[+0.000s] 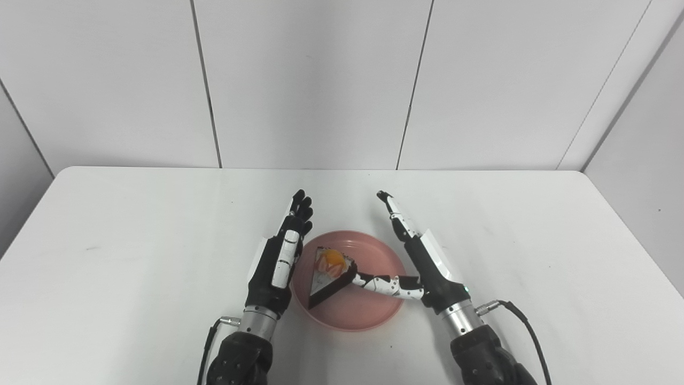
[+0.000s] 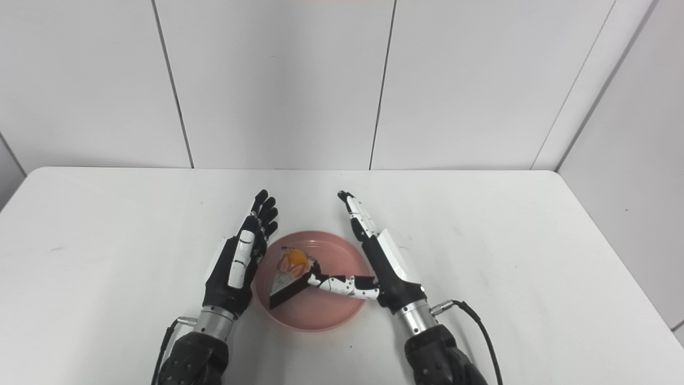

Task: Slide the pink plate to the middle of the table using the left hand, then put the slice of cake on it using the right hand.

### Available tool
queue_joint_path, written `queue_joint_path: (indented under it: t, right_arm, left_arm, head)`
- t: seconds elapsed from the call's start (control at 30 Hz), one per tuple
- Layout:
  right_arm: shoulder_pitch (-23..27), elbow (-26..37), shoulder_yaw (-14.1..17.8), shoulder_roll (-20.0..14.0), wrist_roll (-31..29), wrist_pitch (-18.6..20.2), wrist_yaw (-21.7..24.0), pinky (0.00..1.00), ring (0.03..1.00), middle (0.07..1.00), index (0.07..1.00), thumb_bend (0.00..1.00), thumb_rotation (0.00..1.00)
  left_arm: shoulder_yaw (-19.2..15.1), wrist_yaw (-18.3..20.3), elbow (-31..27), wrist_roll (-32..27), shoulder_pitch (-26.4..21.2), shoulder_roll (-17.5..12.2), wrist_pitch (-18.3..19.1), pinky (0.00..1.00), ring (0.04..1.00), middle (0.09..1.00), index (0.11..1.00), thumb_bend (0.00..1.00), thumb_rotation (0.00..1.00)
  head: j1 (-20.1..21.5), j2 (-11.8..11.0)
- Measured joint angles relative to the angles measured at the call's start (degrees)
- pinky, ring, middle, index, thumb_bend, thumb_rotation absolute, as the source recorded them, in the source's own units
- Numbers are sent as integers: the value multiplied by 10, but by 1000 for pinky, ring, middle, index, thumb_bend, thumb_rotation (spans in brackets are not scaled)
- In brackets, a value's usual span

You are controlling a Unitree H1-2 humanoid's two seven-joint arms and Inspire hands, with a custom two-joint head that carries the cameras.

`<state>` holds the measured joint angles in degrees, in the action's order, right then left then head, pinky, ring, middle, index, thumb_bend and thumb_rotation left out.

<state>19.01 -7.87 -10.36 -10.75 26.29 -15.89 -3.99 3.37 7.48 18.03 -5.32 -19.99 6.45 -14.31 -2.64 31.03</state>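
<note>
The pink plate (image 1: 374,251) lies near the middle of the white table, toward the front. A wedge of cake (image 1: 330,272) with a dark base, white cream and an orange fruit topping rests on the plate's left half. My left hand (image 1: 282,256) stands edge-on against the plate's left rim, fingers straight, holding nothing. On the right side my right hand (image 1: 422,256) is open, its fingers stretched past the plate's far rim and its thumb (image 1: 386,284) reaching across the plate to the cake's dark side. In the right eye view the cake (image 2: 291,272) lies likewise.
The white table (image 1: 133,240) ends at a white panelled wall behind. A black cable (image 1: 526,326) trails from the right wrist, another from the left wrist (image 1: 208,342). Bare tabletop lies to the left and right of both arms.
</note>
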Motion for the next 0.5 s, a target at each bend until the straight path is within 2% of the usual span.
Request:
queue_joint_path:
  t: [0.07,0.23,0.33,0.4,0.5]
  right_arm:
    - [-1,0,8,6,-11,1,0,927,999,1000,1000,625,703]
    - [-5,0,28,29,-63,17,7,981,1000,1000,1000,632,803]
    - [-7,0,39,35,-83,33,15,971,1000,1000,1000,599,878]
    - [-7,0,46,38,-98,42,17,971,1000,1000,1000,586,865]
    - [-8,1,65,54,-157,70,30,994,1000,1000,1000,587,861]
  left_arm:
    - [-2,-2,-4,0,3,-1,1,1000,1000,989,973,639,1000]
    - [-3,-4,-12,6,7,-9,0,1000,1000,990,981,642,1000]
    - [-3,-12,-12,18,7,-17,-3,1000,1000,998,997,623,1000]
    - [-4,-16,-11,22,7,-17,-5,1000,1000,1000,1000,609,1000]
    - [-3,-20,-9,28,7,-18,-7,1000,1000,1000,1000,595,1000]
  head:
    - [3,0]
    - [4,0]
    - [4,0]
    - [4,2]
    - [5,2]
